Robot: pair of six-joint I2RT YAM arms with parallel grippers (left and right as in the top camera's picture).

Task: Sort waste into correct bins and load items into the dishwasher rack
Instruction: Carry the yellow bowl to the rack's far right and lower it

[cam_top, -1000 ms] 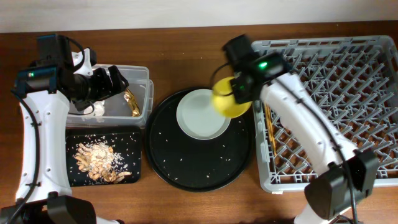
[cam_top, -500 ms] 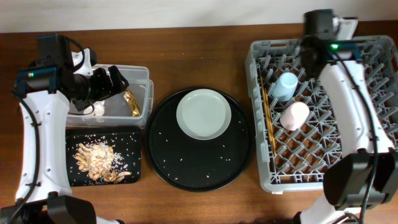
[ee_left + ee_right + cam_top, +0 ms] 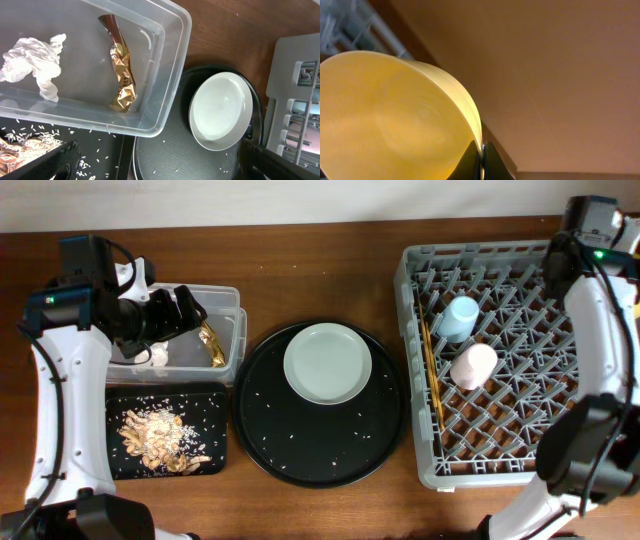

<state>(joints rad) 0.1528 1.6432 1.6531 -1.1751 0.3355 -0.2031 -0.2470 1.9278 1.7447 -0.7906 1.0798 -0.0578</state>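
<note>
The large grey dishwasher rack [image 3: 520, 430] is lying under the right arm. The right gripper [image 3: 481, 159] is pinching the thin rim of a yellow bowl [image 3: 385, 115], its dark fingertips pressing together on the edge. The bowl is filling the wrist view ahead of the fingers and cannot be made out from overhead.

A round black tray [image 3: 320, 442] is sitting between the two arms, just beside the rack. The left gripper [image 3: 188, 312] is hanging over a clear plastic tub [image 3: 232, 338], jaws spread wide and gripping nothing. A shallow black rectangular tray [image 3: 205, 402] is resting against the tub, on the robot's side of that open hand.

A pale round plate [image 3: 328, 363] is sitting on the round tray, well clear of both grippers. A light blue cup [image 3: 460, 317] and a pink cup [image 3: 473, 365] are standing in the rack near each other, apart from the right gripper. Two wooden chopsticks [image 3: 432, 375] are lying along the rack's edge nearest the round tray.

Below the left gripper, a crumpled white tissue [image 3: 35, 62] and a gold-brown foil wrapper [image 3: 121, 75] are lying apart inside the tub. Brownish food scraps [image 3: 155, 435] are lying heaped in the shallow black tray.
</note>
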